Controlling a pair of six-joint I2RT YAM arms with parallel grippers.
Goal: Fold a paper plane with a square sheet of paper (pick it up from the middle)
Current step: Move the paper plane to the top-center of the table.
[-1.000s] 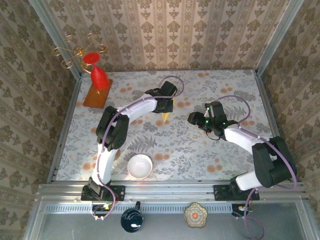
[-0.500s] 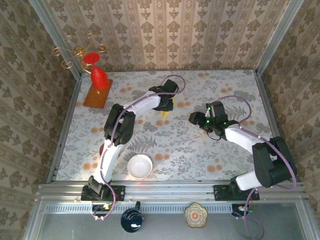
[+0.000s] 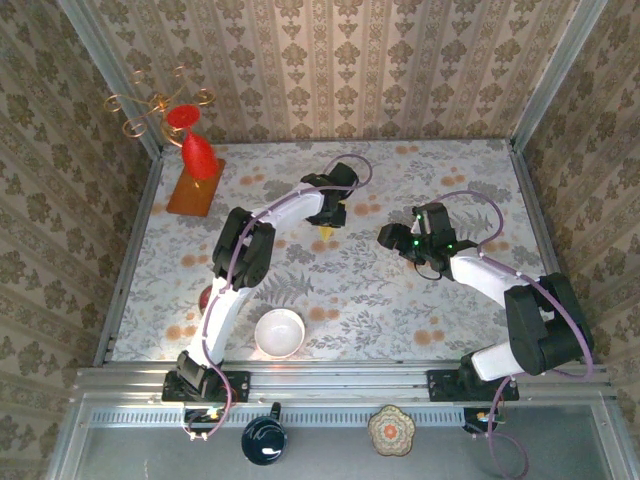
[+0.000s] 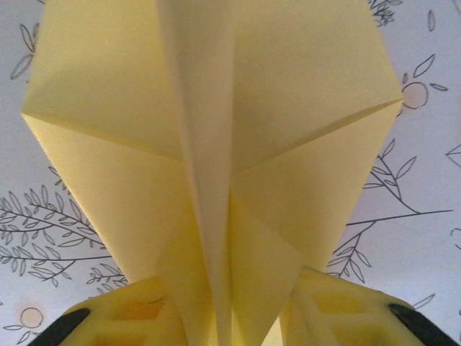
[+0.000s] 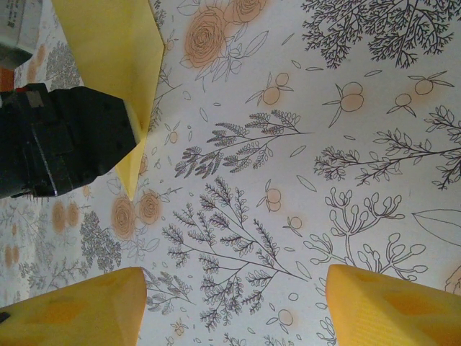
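The square sheet of paper is folded into a pale yellow paper plane (image 4: 216,108) with a centre crease. Its sharp point (image 3: 329,233) pokes out toward me under my left gripper (image 3: 331,214) at the table's middle back. In the left wrist view the plane's keel runs down between the yellow fingers (image 4: 122,317), which stand apart on either side of it, so the left gripper (image 4: 230,306) is open around it. My right gripper (image 3: 385,237) hovers to the right of the plane, open with nothing between its fingers (image 5: 79,310). The right wrist view shows the plane (image 5: 115,43) at upper left.
A white bowl (image 3: 279,332) sits near the front edge. An orange-brown board (image 3: 193,192) carrying a red vase (image 3: 198,155) stands at back left beside a gold candle stand (image 3: 160,103). Patterned walls close three sides of the flowered tablecloth (image 3: 400,310).
My left gripper's jaws have parted around the plane. The left arm has drawn in, with its elbow shifting right, and the gripper edged slightly away from me. The right arm has not moved.
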